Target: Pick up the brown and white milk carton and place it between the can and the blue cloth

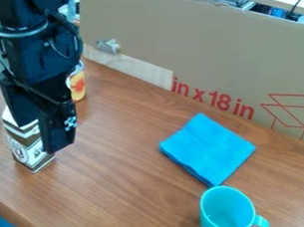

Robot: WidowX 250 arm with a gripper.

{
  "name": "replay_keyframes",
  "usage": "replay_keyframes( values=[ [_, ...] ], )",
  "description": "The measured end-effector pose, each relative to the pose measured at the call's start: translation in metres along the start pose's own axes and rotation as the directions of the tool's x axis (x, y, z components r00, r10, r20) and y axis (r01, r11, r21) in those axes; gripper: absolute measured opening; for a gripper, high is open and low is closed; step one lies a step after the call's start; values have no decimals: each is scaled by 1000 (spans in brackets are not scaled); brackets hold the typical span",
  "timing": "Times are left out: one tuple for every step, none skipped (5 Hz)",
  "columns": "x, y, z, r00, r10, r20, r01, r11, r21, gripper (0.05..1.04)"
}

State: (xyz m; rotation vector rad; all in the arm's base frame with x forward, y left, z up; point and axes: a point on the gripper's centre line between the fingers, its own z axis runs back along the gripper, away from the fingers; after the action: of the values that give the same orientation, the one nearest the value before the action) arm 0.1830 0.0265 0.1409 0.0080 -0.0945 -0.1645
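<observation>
While the claw (pixel 41 137) hangs at the carton (pixel 27 153) near the lower-left edge of the surface (pixel 121 193), we cannot tell how open it is or what it grips; we judge this the grasping step, calling for careful alignment

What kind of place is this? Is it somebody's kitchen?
It's probably a robot lab or workshop, not a kitchen. A big black robot arm hangs over the table, a large piece of cardboard stands behind like a wall, and more equipment sits beyond it.
</observation>
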Motion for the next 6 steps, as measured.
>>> replay_keyframes(
  values=[
    [-1, 0, -2, 1000, -1, -7, 1, 1000, -3, 1001],
    [4, 10, 8, 1000, -10, 6, 10, 999, 52, 1001],
    [12, 29, 13, 999, 29, 17, -30, 997, 72, 1001],
    [14, 45, 1, 999, 45, -30, -42, 994, 103, 1001],
    [23, 65, -10, 992, 103, -70, -94, 989, 112, 1001],
    [24, 76, -15, 986, 138, -91, -122, 980, 159, 1001]
  ],
)
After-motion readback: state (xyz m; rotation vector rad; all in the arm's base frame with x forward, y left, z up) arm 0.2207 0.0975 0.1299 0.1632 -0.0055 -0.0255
